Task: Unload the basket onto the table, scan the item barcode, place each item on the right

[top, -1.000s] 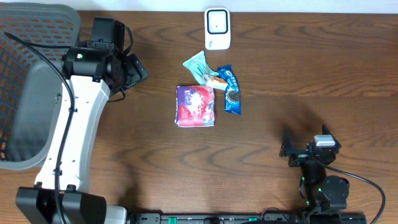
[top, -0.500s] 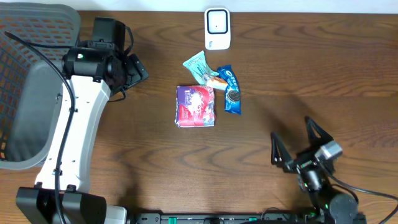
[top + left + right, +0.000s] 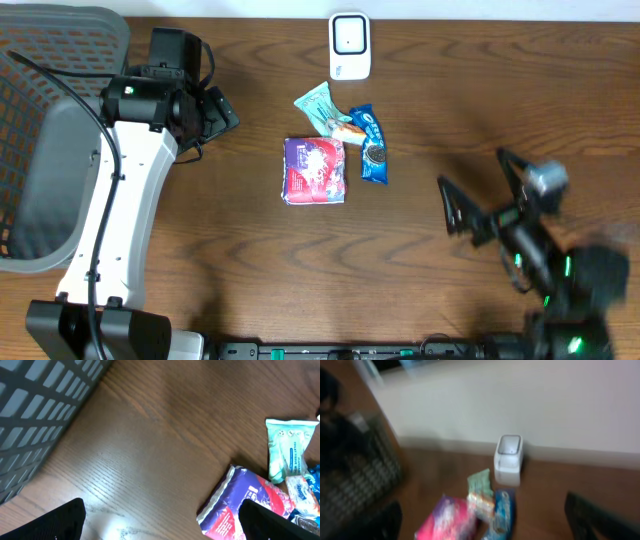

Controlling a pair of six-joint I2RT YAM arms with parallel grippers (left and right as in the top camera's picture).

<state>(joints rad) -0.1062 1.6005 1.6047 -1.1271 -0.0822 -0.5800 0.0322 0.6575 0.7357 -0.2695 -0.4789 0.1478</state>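
Several snack packets lie mid-table: a purple-and-red packet (image 3: 315, 170), a green packet (image 3: 320, 104), a blue cookie packet (image 3: 373, 147) and a small orange-white one (image 3: 348, 130). The white barcode scanner (image 3: 349, 45) stands at the far edge behind them. My left gripper (image 3: 216, 110) hovers open, left of the packets. In its wrist view (image 3: 162, 532) the purple packet (image 3: 250, 505) reaches its right finger and the green packet (image 3: 287, 455) lies beyond. My right gripper (image 3: 480, 192) is open and empty, to the right of the pile. Its blurred wrist view (image 3: 485, 530) shows the scanner (image 3: 509, 457) and purple packet (image 3: 452, 520).
A grey mesh basket (image 3: 40, 130) takes up the left edge of the table, also seen in the left wrist view as the basket (image 3: 40, 405). A pale wall (image 3: 520, 400) rises behind the scanner. Bare brown wood (image 3: 520, 90) lies to the right of the packets.
My right arm has lifted from the front edge and swung up and slightly to the left, jaws still wide. The left arm and the packets have not moved.
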